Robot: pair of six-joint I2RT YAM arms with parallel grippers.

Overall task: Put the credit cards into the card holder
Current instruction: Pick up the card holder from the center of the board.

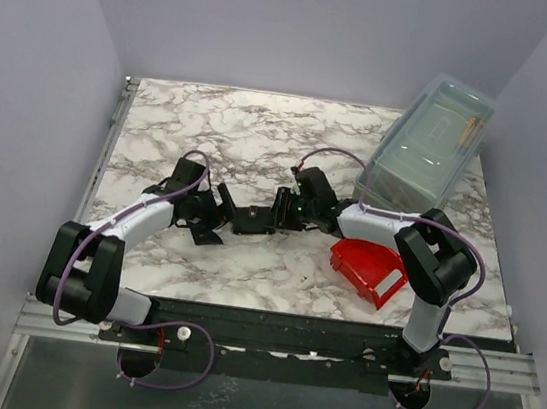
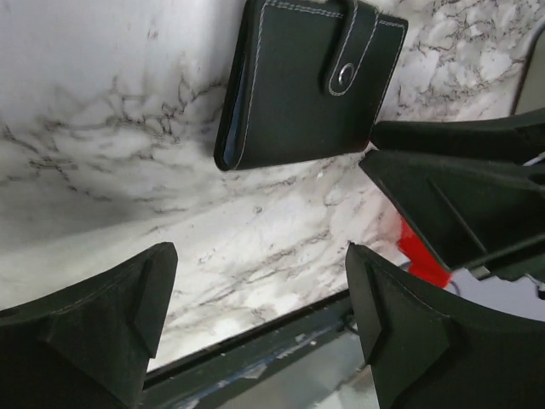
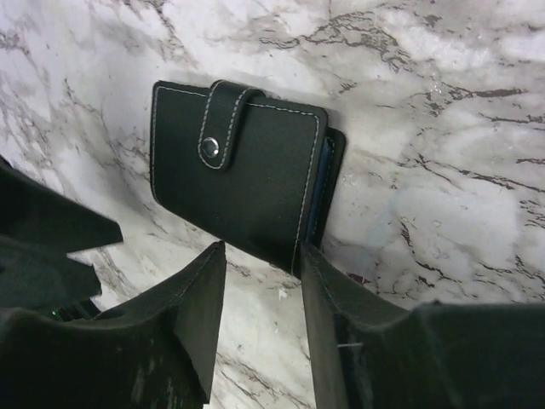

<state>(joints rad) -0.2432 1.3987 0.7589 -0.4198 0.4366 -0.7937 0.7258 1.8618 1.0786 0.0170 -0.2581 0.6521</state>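
I see the card holder [image 1: 251, 220] lying flat and closed on the marble tabletop [image 1: 263, 133], near its centre, with its strap snapped down. My left end effector [image 1: 219, 220] sits at the holder's 9 o'clock, fingers spread wide and gripping nothing. It is near the holder but not touching it. My right end effector [image 1: 281, 211] is at its 3 o'clock with a narrow gap, and its fingertips [image 3: 308, 268] bracket one corner of the holder [image 3: 238, 179]. I cannot tell whether they pinch it. The red bin [image 1: 366, 267] lies at 4 o'clock, and the clear lidded box [image 1: 427, 149] at 2 o'clock.
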